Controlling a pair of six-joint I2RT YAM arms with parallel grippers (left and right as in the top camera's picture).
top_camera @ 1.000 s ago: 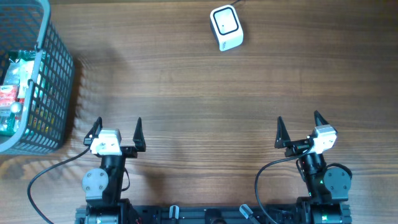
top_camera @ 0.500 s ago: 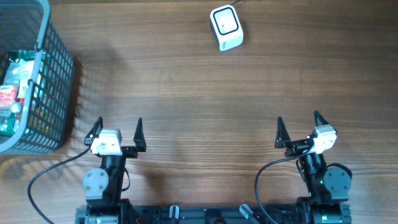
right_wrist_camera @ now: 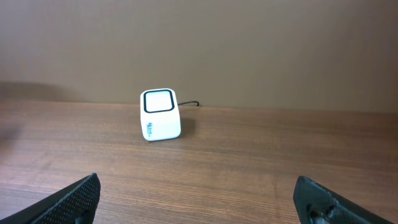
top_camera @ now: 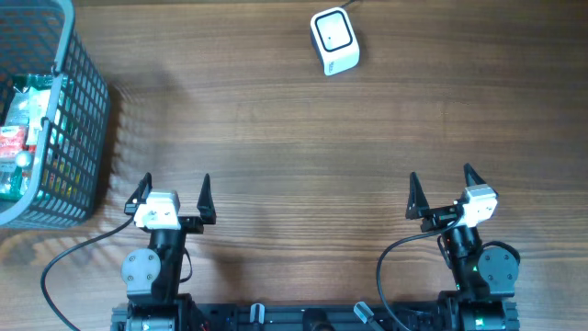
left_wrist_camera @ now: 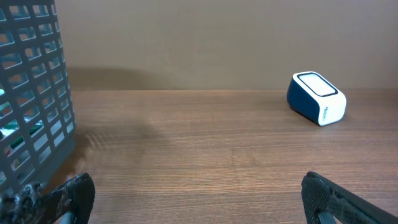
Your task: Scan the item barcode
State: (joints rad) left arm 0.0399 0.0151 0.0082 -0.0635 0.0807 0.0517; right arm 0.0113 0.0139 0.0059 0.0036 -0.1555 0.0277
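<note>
A white barcode scanner [top_camera: 333, 40] with a dark window stands at the far middle of the wooden table, also seen as the scanner [left_wrist_camera: 316, 98] and the scanner [right_wrist_camera: 160, 114]. Packaged items [top_camera: 20, 138] lie inside a blue-grey mesh basket [top_camera: 87, 110] at the far left; no barcode is readable. My left gripper [top_camera: 175, 190] rests open near the front edge, right of the basket, empty. My right gripper [top_camera: 442, 188] stands open at the front right, with nothing between its fingers.
The basket wall [left_wrist_camera: 34, 93] rises close on the left of the left wrist view. A thin cable [right_wrist_camera: 189, 104] runs from the back of the scanner. Bare wood lies between the grippers and the scanner.
</note>
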